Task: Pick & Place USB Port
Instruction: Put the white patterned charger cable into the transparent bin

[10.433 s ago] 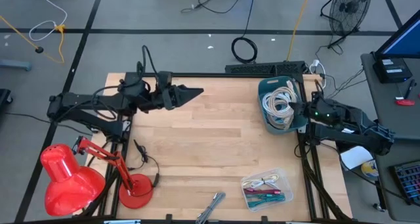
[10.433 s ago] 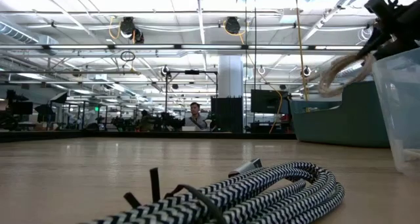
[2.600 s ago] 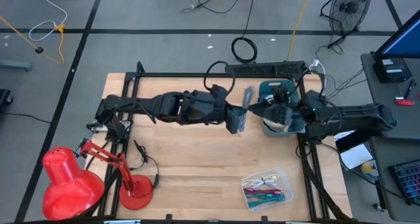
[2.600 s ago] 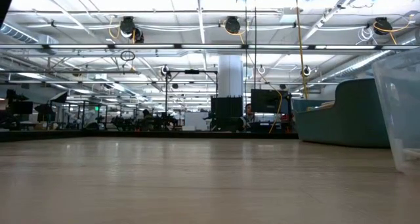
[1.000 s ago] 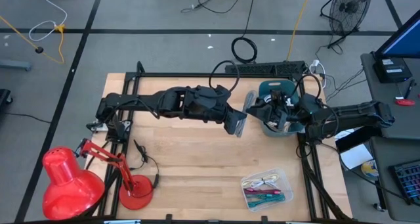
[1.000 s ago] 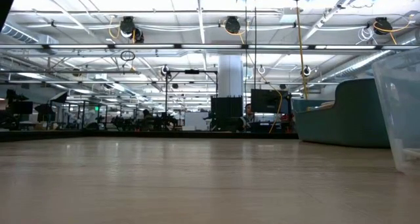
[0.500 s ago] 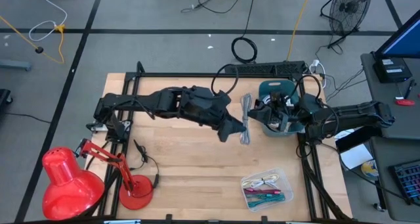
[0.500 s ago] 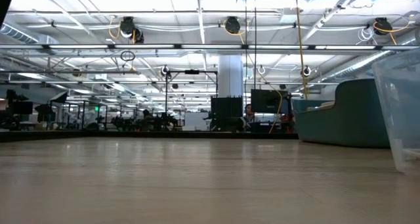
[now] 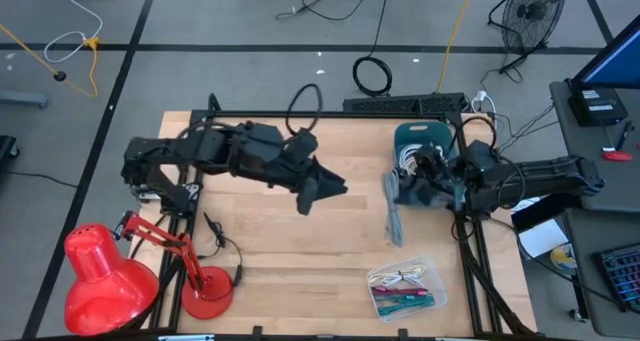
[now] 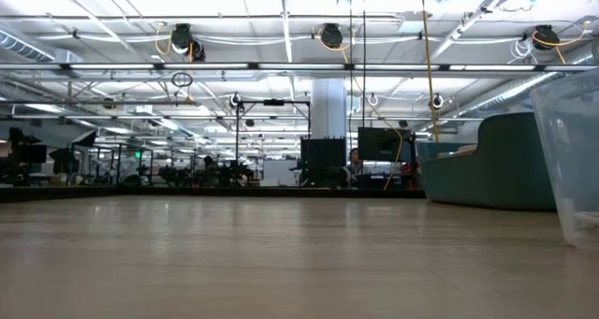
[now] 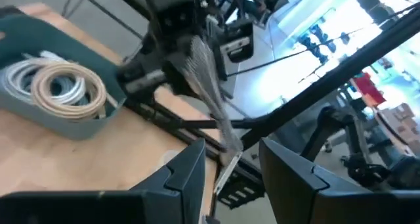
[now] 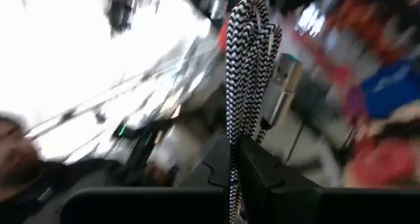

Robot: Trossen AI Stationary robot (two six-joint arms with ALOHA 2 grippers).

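Right hand (image 9: 412, 188) clamped on the braided USB cable (image 9: 392, 211), just beside the teal bin (image 9: 425, 138), cable bundle hanging toward the clear tray (image 9: 407, 286). Left hand (image 9: 325, 189) apart and empty, well away from the bin toward the table's middle. Best practice, as judged: carry level and slow so the loose coils do not swing, lower over the tray, release only once settled. Pale wooden table (image 9: 290, 241) in a black frame; red lamp (image 9: 100, 271) at the corner farthest from the bin; grey floor, cords and a fan beyond.
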